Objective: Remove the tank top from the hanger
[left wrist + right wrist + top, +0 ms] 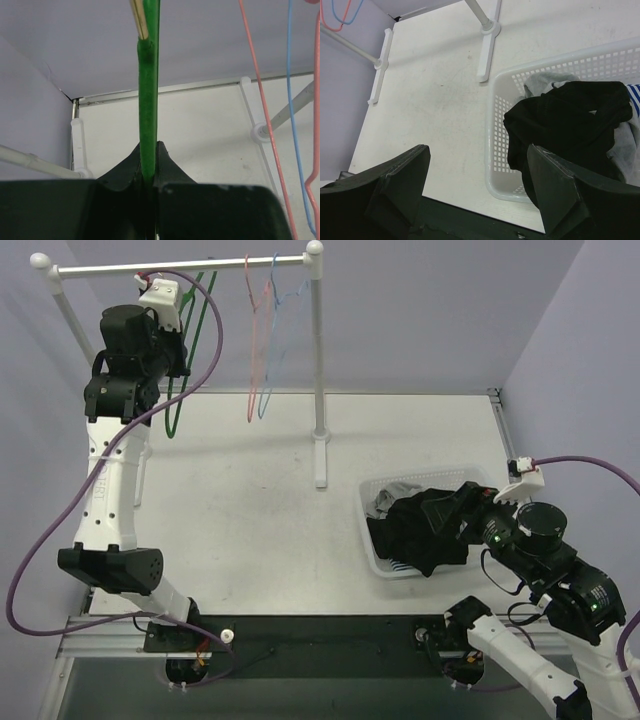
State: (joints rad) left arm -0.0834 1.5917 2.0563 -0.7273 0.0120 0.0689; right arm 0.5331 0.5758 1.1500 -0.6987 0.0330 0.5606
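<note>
Left claw [150, 167] pinching green hanger [148, 100], right claw [477, 172] spread, tank top [570, 125] in the basket below

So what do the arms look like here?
Both the left arm and right arm have white links with black joint housings. A purple cable runs to each white wrist camera mount. The fingers are black and wedge-shaped. Small green lights glow on the right arm.

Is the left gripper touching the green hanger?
Touching. The left wrist view shows the left gripper shut on the green hanger, both jaws pressed against its bar with no gap.
</note>
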